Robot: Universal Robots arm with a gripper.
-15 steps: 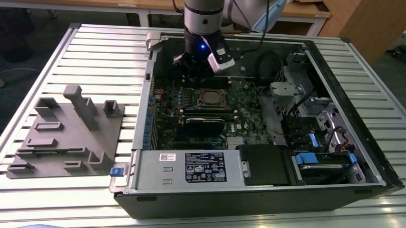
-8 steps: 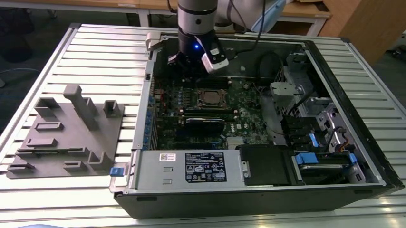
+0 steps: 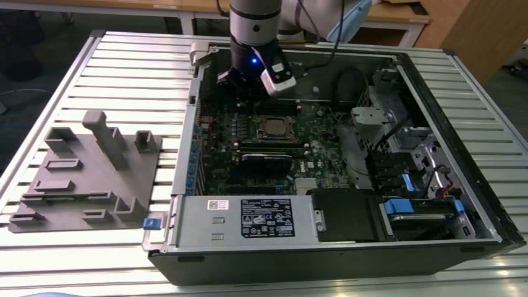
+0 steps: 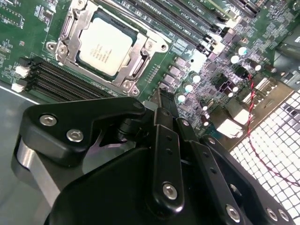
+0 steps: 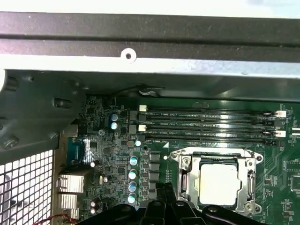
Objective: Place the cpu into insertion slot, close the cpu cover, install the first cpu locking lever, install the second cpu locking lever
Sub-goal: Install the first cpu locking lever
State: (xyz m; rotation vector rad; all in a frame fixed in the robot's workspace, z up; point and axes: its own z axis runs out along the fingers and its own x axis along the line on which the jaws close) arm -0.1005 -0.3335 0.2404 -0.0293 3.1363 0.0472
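The cpu (image 4: 105, 44) lies flat in the insertion slot (image 4: 63, 26) on the green motherboard, its silver top showing through the cut-out of the cpu cover (image 4: 137, 52), which lies down over it. In the first wrist view the cpu (image 5: 218, 180) sits in the cover (image 5: 187, 180), with a thin metal lever (image 5: 211, 151) lying along one side. My gripper (image 4: 161, 101) hovers beside the socket, shut with nothing between its fingers. In the exterior view the gripper (image 3: 237, 83) hangs inside the case, behind the socket (image 3: 271, 128).
Long black memory slots (image 5: 206, 126) run beside the socket. Capacitors (image 5: 133, 174) and small chips stand near the fingertips. The open computer case wall (image 3: 191, 124) is close to the arm. A grey fixture (image 3: 91, 167) lies on the slatted table at the exterior view's left.
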